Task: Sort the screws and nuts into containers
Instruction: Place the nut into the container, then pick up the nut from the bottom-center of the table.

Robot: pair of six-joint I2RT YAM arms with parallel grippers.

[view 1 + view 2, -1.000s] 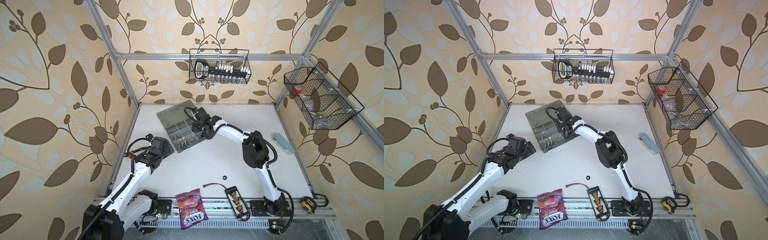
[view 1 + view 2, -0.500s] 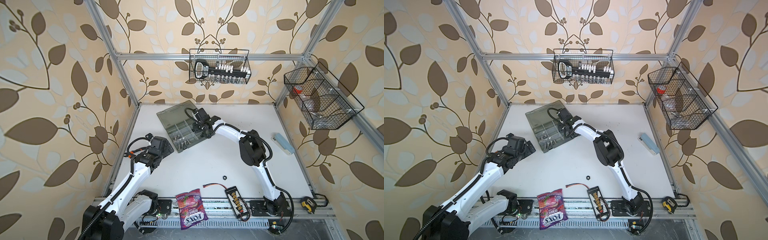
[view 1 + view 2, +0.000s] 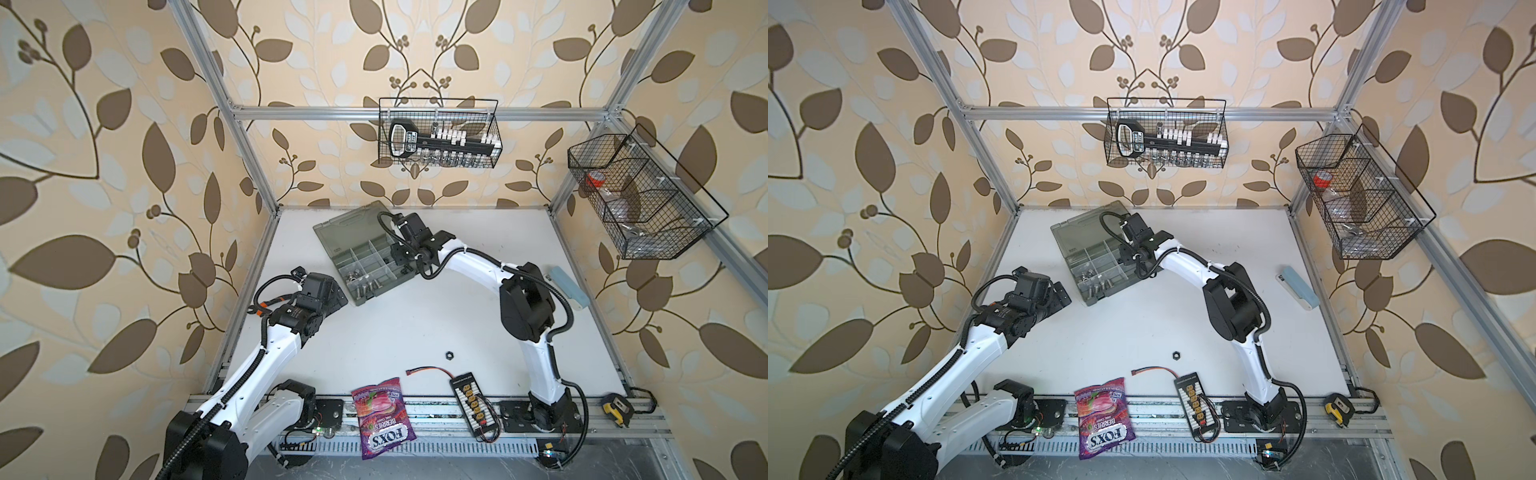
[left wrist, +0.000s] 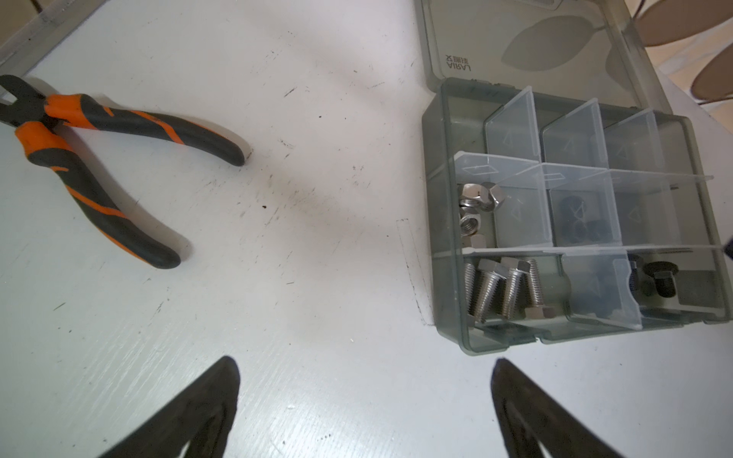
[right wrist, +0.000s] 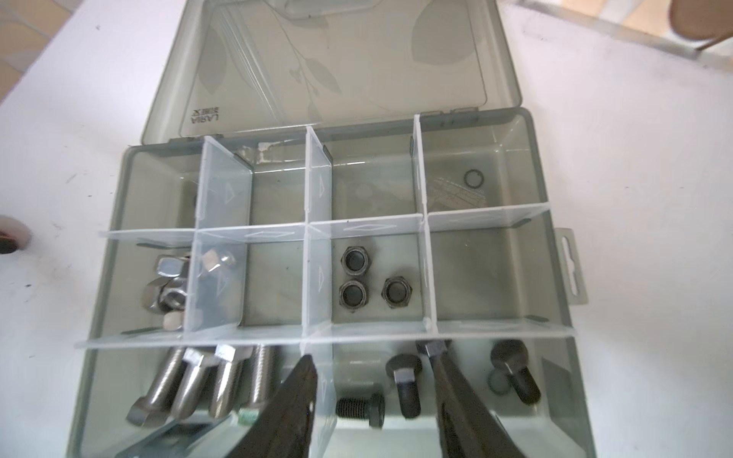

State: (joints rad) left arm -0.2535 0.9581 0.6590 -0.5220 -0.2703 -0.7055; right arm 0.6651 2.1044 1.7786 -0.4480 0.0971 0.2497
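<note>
Right gripper (image 5: 369,353) spread, empty, over black hex bolts (image 5: 405,376) in grey-green plastic organizer case (image 5: 357,59); left gripper (image 4: 363,360) gaping beside it.

Top views overhead; wrist views close, sharing case (image 4: 446,285).

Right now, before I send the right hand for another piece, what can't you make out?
- Right wrist view: the silver nuts pile up behind a frosted divider; count unclear.
- Left wrist view: the black nuts are dim blurs through a pale divider.
- Left wrist view: the pliers' jaws are cut off by the frame edge.
- Both top views: the right arm covers several of the case's compartments.
</note>
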